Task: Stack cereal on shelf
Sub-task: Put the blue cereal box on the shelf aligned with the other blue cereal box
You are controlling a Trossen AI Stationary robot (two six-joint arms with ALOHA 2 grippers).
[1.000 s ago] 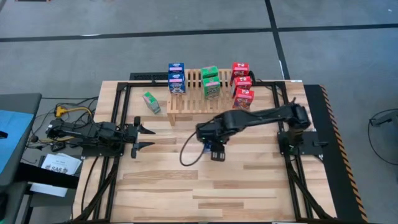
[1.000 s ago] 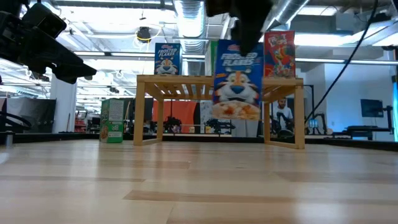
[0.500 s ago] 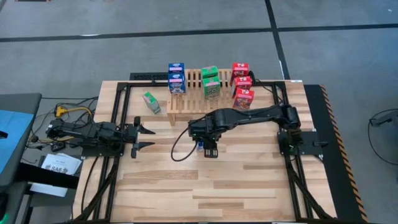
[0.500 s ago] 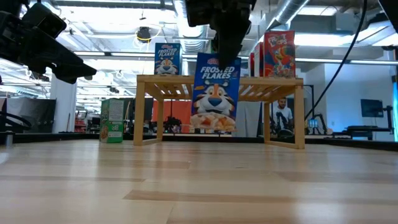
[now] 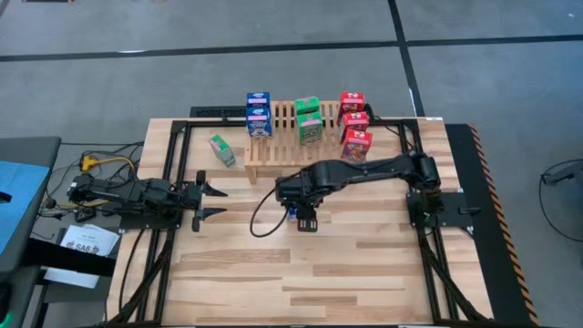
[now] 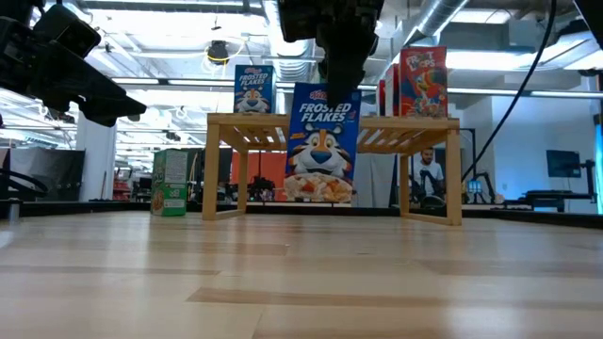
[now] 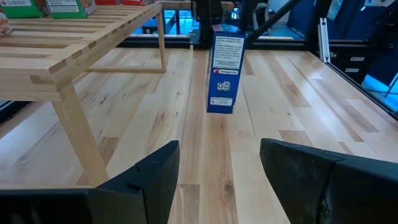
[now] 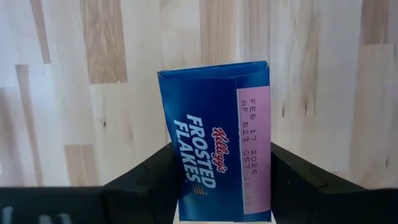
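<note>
One blue box [image 6: 320, 141] clamped in right gripper [image 5: 303, 217], hanging before rack [image 5: 282, 150]; left gripper [image 5: 202, 200] parked, fingers apart. Next: carry it onto the rack.

Both arms are matt black, built of rounded jointed segments. The left arm [image 5: 127, 199] ends in two flat, tapering black fingers [image 5: 211, 190] that splay like a fork; at its base, toward nine o'clock, sits a tangle of black cables with one yellow-orange lead. The right arm [image 5: 383, 169] is a long slim black link rising from a blocky base, with a thin black cable looping from its bulky wrist. In the wrist views each arm's own fingers [image 7: 298, 180] show as broad, smooth black plastic pads with bevelled edges
</note>
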